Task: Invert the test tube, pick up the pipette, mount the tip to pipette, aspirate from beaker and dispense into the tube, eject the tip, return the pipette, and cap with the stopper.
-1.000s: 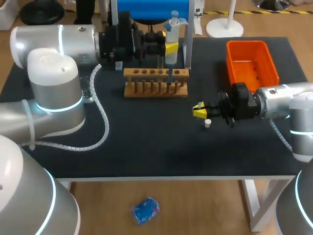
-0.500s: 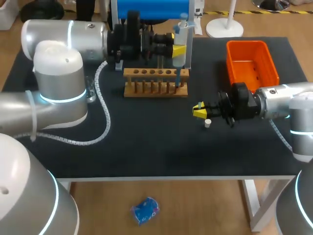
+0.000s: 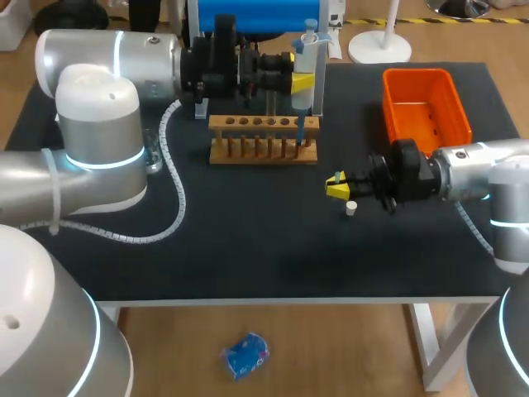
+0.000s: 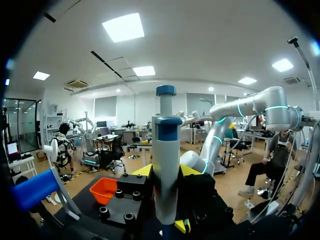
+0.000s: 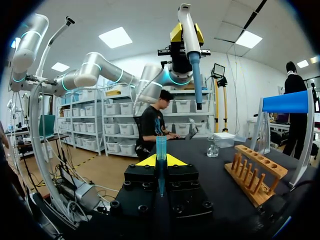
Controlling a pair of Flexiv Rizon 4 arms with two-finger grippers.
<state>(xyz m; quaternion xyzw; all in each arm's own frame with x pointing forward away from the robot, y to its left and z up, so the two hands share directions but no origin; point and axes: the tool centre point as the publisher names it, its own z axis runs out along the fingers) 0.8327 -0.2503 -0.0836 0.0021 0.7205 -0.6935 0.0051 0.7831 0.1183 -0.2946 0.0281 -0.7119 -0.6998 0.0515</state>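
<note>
My left gripper (image 3: pixel 302 83) is shut on the white and blue pipette (image 3: pixel 306 58), held upright above the right end of the wooden rack (image 3: pixel 263 139). In the left wrist view the pipette (image 4: pixel 166 165) stands between the yellow fingers. The right wrist view shows it (image 5: pixel 187 40) hanging high with no tip mounted. My right gripper (image 3: pixel 335 187) is low over the mat to the right of the rack. It is shut on a blue pipette tip. A small white stopper (image 3: pixel 351 208) lies just in front of that gripper.
An orange bin (image 3: pixel 426 103) sits at the back right. The blue pipette stand (image 3: pixel 256 15) rises behind the rack. A glass beaker (image 3: pixel 150 157) stands on the left beside my left arm, with a white coiled cable (image 3: pixel 175 207) trailing across the mat.
My left arm has carried the pipette a little to the right, over the rack's right end, and has then held still. The right arm and stopper have not moved.
</note>
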